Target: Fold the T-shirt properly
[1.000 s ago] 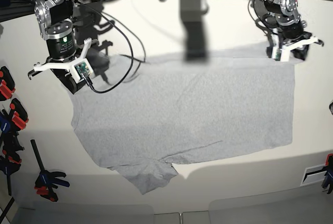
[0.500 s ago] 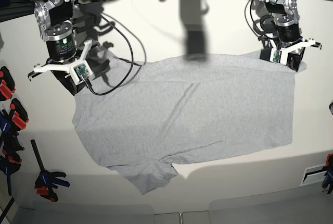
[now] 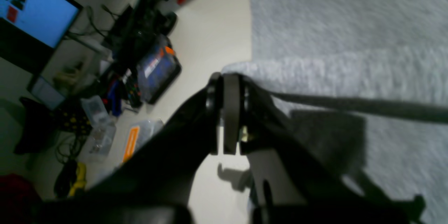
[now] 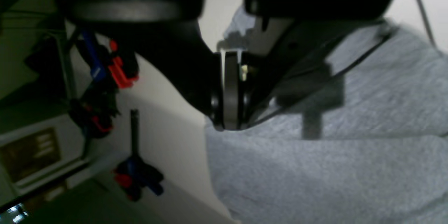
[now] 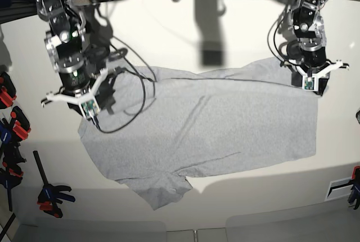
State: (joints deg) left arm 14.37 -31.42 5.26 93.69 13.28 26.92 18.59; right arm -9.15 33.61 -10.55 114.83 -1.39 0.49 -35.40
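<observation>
The bench (image 5: 185, 22) carries the grey T-shirt (image 5: 214, 124), spread plain side up across its middle, one sleeve trailing toward the near edge. Both arms grip the shirt's far edge, likely so they can carry that edge toward the near one and make the first fold. The right gripper (image 5: 84, 97) has its jaws pressed together pinching the shirt's corner on the clamp side. The left gripper (image 5: 311, 77) does the same at the opposite far corner; the cloth between them looks lifted and creased. Clamps (image 5: 11, 124) hang off the bench's side edge. No lettering or neck tag shows. Both wrist views are blurry, and the jaws hide the pinched cloth.
</observation>
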